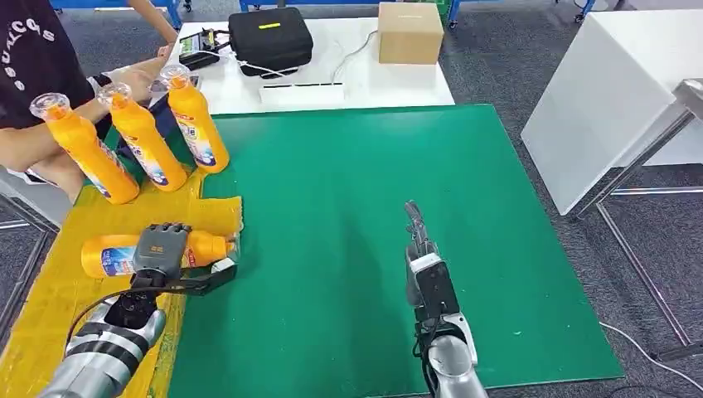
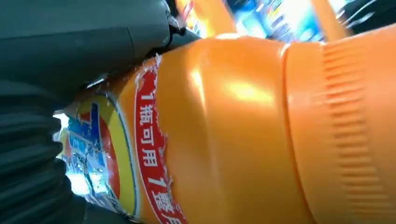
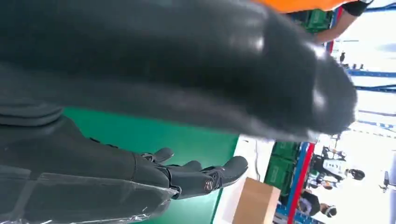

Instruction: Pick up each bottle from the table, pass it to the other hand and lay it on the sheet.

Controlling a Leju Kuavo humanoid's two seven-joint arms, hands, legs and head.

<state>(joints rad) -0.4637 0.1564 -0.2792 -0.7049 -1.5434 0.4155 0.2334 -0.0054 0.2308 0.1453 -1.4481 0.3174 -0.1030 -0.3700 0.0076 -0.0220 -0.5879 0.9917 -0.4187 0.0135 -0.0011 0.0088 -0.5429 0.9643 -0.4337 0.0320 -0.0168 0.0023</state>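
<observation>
An orange bottle (image 1: 116, 253), on its side above the yellow sheet (image 1: 50, 307), is gripped around its middle by the left robot hand (image 1: 162, 249), with the orange cap (image 2: 345, 135) seen close beyond the fingers in the left wrist view. The right robot hand (image 1: 419, 245) is held over the green mat (image 1: 356, 207) of the desk with fingers extended and apart, holding nothing. Three upright orange bottles (image 1: 141, 141) stand well beyond the left robot hand, beside a person's arm (image 1: 33, 145).

silver arms (image 1: 104, 352), grey robot hand (image 1: 160, 247) (ribbed cover)
</observation>
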